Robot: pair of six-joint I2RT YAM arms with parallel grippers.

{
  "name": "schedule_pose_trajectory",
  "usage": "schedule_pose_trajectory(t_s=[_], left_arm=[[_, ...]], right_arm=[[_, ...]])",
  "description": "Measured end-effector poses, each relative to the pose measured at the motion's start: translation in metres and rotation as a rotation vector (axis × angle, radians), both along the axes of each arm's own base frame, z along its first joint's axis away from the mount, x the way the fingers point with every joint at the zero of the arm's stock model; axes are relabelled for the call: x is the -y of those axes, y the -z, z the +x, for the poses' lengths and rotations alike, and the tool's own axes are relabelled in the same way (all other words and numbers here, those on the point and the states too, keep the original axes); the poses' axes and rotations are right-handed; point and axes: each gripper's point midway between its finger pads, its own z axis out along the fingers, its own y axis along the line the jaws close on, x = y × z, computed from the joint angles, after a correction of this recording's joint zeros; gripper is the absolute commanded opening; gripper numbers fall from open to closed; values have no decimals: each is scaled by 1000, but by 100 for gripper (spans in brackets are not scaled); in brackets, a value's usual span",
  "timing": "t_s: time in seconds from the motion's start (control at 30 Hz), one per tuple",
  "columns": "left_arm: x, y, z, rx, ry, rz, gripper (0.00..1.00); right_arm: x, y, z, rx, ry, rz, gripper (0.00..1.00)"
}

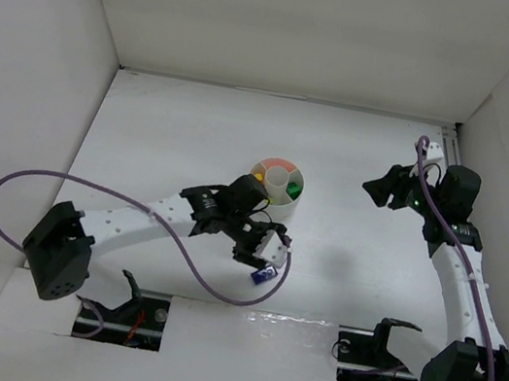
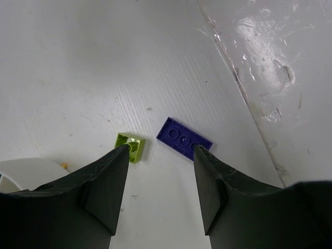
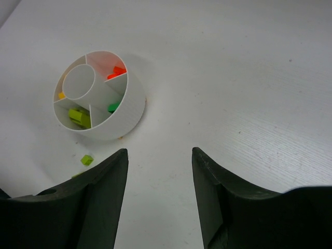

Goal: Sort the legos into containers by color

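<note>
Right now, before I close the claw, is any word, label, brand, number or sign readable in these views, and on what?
None readable.
No print shows on the white dish, the purple lego or the lime lego.
Any moulding on the purple lego's round studs is too small to read.

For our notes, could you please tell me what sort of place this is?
Probably a lab robot cell: white walls box in a table, the left arm and right arm are bolted at its edge, and a dish holds legos.
</note>
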Motion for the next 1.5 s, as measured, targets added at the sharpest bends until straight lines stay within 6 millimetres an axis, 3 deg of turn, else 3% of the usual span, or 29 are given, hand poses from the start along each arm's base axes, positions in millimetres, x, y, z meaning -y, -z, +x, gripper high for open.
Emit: schedule_pose_trajectory(t_s=[0.3,0.5,0.97,1.5], left_arm=[[21,43,18,-22,41,102,54],[35,54,38,19,47,141,54],[37,80,72,80,74,341,51],[22,94,53,71,145,472,51]], right_arm=[[3,1,1,-3,10,2,68],[4,4,3,-17,15,6,69],[5,10,5,-39,20,10,69],[6,11,6,-41,23,9,69]])
